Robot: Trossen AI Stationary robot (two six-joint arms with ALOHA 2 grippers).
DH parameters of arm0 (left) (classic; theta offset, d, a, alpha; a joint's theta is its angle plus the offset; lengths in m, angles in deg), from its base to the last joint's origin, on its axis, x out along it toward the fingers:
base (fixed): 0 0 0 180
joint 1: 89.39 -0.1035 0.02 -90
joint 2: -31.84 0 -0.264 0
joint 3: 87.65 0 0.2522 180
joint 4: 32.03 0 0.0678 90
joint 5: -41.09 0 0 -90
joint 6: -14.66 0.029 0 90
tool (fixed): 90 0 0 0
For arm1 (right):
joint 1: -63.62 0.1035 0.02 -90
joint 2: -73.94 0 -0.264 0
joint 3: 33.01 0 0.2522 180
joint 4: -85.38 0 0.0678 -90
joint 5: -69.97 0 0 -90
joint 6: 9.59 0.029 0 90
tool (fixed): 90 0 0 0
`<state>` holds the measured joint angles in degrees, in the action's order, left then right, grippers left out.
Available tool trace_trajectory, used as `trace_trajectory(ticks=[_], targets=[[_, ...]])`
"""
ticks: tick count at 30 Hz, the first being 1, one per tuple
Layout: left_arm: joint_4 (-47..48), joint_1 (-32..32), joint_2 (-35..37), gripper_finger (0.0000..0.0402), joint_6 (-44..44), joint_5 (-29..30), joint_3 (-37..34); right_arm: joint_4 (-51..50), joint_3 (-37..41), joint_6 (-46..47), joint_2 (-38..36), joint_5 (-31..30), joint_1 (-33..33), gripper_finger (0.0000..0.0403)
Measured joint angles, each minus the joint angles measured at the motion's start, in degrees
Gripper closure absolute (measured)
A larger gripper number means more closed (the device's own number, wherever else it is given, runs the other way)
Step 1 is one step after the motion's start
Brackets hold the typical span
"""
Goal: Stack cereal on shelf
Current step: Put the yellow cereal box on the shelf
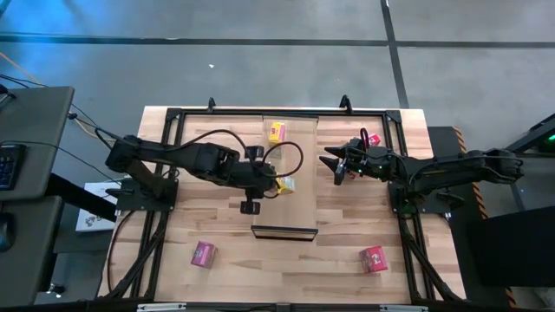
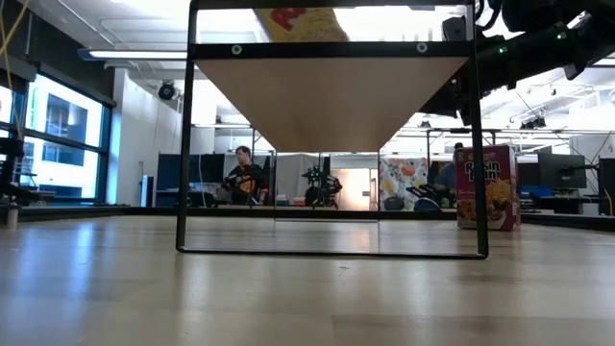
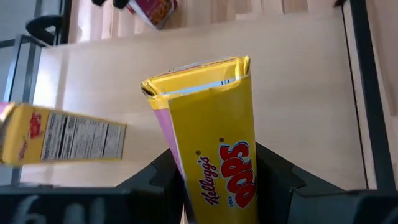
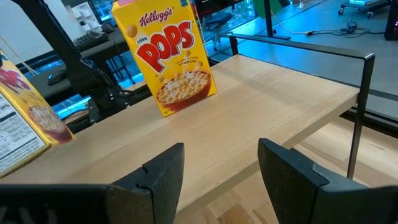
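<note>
A pale wooden shelf (image 1: pixel 299 208) sits on a black frame at the table's middle. One yellow cereal box (image 1: pixel 276 131) (image 4: pixel 174 62) stands upright on its far part. My left gripper (image 1: pixel 282 184) reaches over the shelf and is shut on a second yellow box (image 3: pixel 217 143) (image 4: pixel 22 124). My right gripper (image 1: pixel 335 166) (image 4: pixel 221 180) hangs open just off the shelf's right edge, touching nothing. A red box (image 1: pixel 373 139) stands by the right arm. A pink box (image 1: pixel 203 253) and a red box (image 1: pixel 374 258) (image 2: pixel 488 187) rest on the near tabletop. My left gripper pinches the yellow box between its two fingers (image 3: pixel 277 177) at the end nearest the wrist (image 3: pixel 233 193). The box's flap end (image 3: pixel 196 78) points away from the gripper, over the shelf board. Whether the box touches the board, I cannot tell.
The black frame (image 2: pixel 332 48) carries the shelf well above the tabletop, with uprights at its corners (image 2: pixel 184 144). Bare board lies between the two yellow boxes and toward the shelf's near end. People sit in the room beyond (image 2: pixel 245 173).
</note>
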<state>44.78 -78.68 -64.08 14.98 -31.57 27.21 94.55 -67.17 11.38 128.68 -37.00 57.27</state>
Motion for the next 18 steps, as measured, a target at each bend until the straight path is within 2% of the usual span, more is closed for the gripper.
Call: trace_trajectory(ticks=[12, 18], targets=[[-1.98, -3.25, -2.21, 0.0268, 2.97, -0.07, -0.05, -0.06, 0.0, 0.0, 0.0, -0.01, 0.0, 0.0206], [-3.77, -4.41, -2.17, 0.0232, 4.4, -0.05, -0.03, -0.03, 0.0, -0.17, 0.0, -0.02, 0.0, 0.0206]])
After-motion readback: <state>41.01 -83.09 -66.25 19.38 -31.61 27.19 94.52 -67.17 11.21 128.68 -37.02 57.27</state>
